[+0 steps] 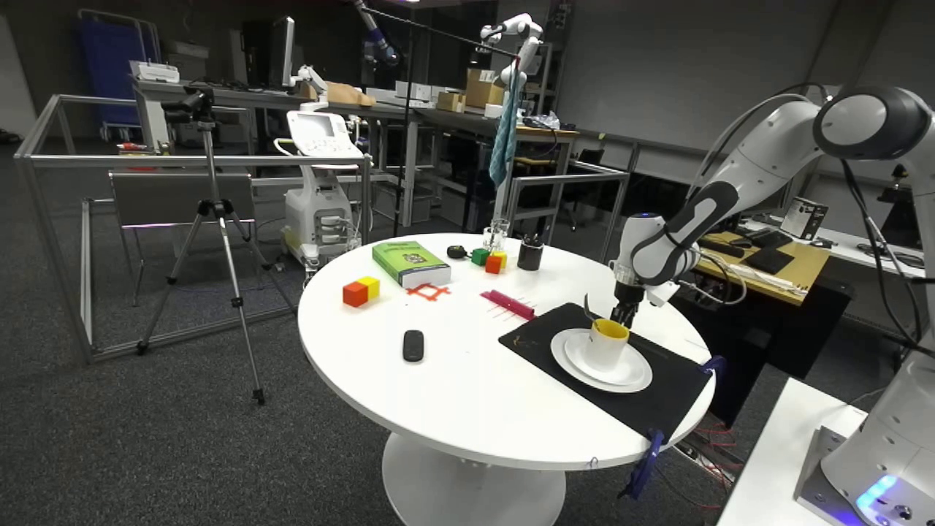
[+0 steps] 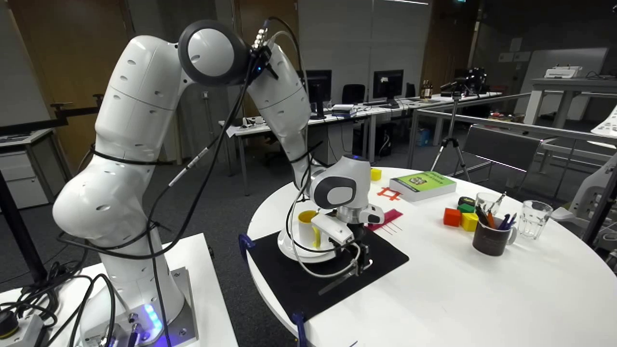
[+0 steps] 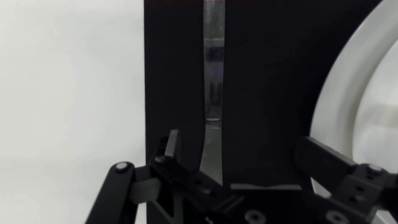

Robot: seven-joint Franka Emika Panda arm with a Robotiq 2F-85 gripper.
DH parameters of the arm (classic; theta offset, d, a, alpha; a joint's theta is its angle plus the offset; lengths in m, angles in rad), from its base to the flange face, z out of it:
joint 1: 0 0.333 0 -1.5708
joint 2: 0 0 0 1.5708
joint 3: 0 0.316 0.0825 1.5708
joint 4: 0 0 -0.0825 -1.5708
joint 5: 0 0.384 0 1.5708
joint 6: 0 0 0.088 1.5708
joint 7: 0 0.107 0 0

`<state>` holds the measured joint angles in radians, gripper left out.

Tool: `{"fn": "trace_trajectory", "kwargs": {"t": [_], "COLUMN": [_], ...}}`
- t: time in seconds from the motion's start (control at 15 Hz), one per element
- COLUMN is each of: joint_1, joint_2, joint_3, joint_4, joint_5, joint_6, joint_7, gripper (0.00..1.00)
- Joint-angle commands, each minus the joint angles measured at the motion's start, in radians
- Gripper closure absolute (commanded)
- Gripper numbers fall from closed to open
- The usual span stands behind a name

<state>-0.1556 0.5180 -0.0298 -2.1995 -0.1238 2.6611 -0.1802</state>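
Observation:
A shiny metal knife (image 3: pixel 213 93) lies on the black mat (image 3: pixel 264 77), running lengthwise up the wrist view. My gripper (image 3: pixel 241 146) stands open above it, fingers spread to both sides of the knife, which is nearer the left finger (image 3: pixel 173 144). The right finger (image 3: pixel 323 155) overlaps the rim of the white plates (image 3: pixel 332 102) in that view; contact cannot be told. The knife's lower end is hidden behind the gripper. In an exterior view the knife (image 2: pixel 337 283) shows below the gripper (image 2: pixel 362 258). A white mug (image 1: pixel 605 349), yellow inside, holds a utensil and stands on the stacked plates.
Blue clamps (image 1: pixel 646 464) grip the mat at the table edge. Elsewhere on the round table are a green book (image 1: pixel 411 264), coloured cubes (image 1: pixel 356 294), a dark pen mug (image 2: pixel 490 239), glasses (image 2: pixel 534 219), a pink piece with thin sticks (image 1: pixel 509 304) and a black remote-like object (image 1: pixel 413 345).

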Motion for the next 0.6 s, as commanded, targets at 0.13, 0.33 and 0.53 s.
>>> {"fn": "trace_trajectory", "kwargs": {"t": [0.13, 0.33, 0.53], "joint_1": [0.095, 0.114, 0.109], "joint_2": [-0.042, -0.068, -0.084], "joint_3": [-0.099, -0.136, -0.147], "joint_4": [-0.012, -0.026, -0.039], "joint_5": [-0.050, -0.060, -0.050], "joint_6": [-0.048, -0.052, -0.048], "joint_7": [0.127, 0.178, 0.197], "gripper": [0.00, 0.00, 0.00]}}
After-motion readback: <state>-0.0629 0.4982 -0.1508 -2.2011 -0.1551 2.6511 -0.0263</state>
